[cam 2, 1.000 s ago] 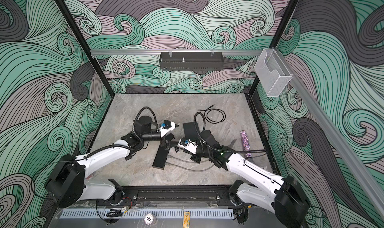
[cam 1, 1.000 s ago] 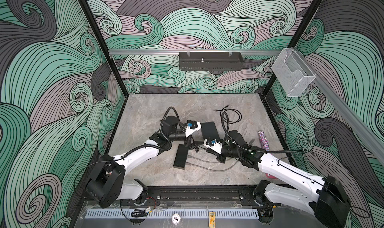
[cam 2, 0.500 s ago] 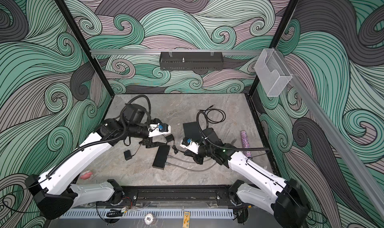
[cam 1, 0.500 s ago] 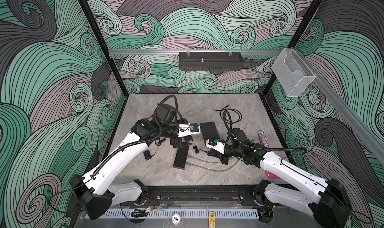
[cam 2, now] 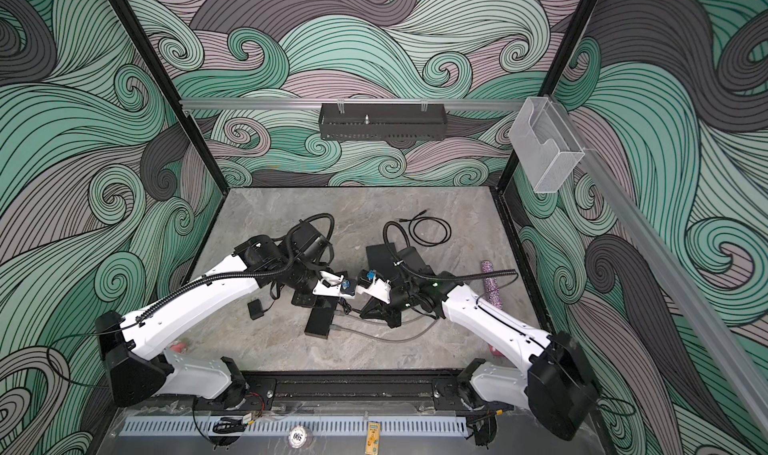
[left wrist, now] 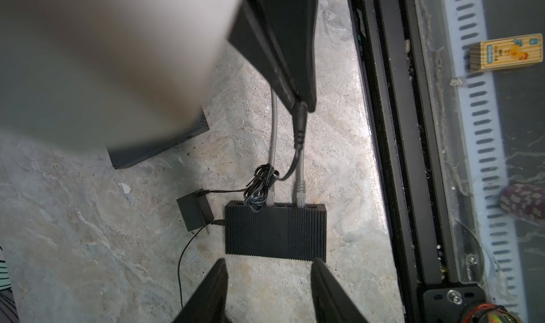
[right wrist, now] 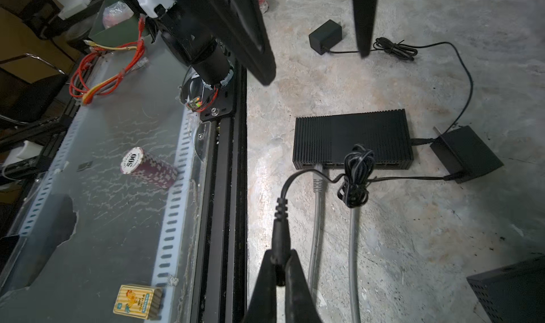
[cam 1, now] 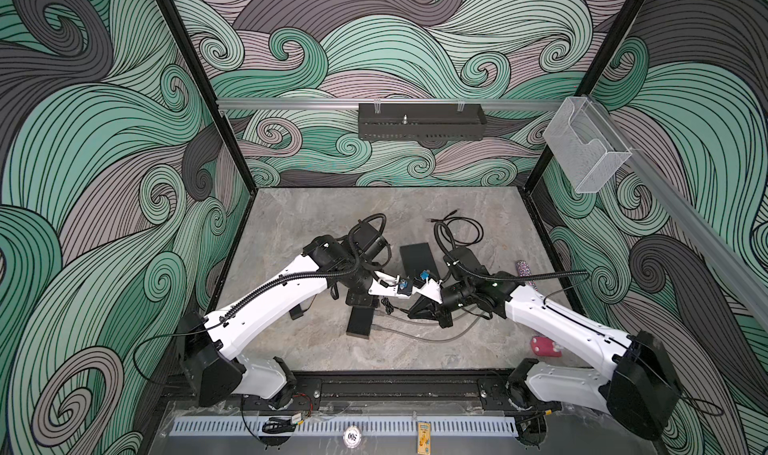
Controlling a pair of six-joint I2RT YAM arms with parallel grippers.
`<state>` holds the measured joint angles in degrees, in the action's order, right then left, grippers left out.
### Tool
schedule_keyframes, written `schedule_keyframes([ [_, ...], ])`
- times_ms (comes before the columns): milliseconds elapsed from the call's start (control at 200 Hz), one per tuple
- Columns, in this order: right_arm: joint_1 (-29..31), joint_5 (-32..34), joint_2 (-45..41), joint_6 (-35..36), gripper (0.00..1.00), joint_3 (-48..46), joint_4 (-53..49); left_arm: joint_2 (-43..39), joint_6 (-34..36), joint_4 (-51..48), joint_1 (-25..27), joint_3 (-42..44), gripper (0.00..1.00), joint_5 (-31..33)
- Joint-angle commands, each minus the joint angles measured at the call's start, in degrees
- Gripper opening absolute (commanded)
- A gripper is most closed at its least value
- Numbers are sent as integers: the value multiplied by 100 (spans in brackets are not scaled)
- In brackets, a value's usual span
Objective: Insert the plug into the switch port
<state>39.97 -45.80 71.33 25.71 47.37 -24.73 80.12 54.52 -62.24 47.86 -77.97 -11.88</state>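
Note:
The switch [cam 1: 359,322] [cam 2: 319,323] is a ribbed matte black oblong box lying on the stone floor, with two grey network cables in its ports [right wrist: 317,166]. My right gripper [right wrist: 280,256] [cam 1: 417,307] is shut on the black barrel plug [right wrist: 279,233] [left wrist: 299,121] and holds it a short way off the port side, with the plug's tip hidden between the fingers. A thin black lead runs from the plug through a tangled bundle [right wrist: 355,175]. My left gripper [left wrist: 269,262] [cam 1: 360,299] hovers open over the switch's [left wrist: 275,230] opposite long edge, with nothing between its fingers.
A black adapter [right wrist: 466,153] [left wrist: 194,212] lies against the switch's end, and another [cam 1: 297,313] lies further left. A flat dark-grey box [cam 1: 417,259] sits behind the grippers, with a coiled black cable [cam 1: 461,232] beyond it. A purple chip stack [cam 1: 524,270] and a pink object [cam 1: 542,346] lie at the right.
My left arm swung forward and brought its gripper over the switch, and its jaws narrowed. The right gripper stayed shut on the plug and moved a short way, rising slightly.

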Motion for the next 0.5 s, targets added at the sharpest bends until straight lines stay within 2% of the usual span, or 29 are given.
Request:
schedule_keyframes([
  [0, 33, -431, 89, -69, 0, 254, -113, 180, 16, -183, 187, -148, 49, 86],
  [150, -70, -731, 233, -502, 0, 299, 163, 404, -45, -223, 344, -337, 46, 151],
  [285, -92, -1026, 429, -330, 0, 507, -157, 269, 1, 48, 423, -236, 46, 224],
  [495, -94, -1133, 663, -391, 0, 686, -281, 180, 137, 202, 594, -140, 36, 419],
])
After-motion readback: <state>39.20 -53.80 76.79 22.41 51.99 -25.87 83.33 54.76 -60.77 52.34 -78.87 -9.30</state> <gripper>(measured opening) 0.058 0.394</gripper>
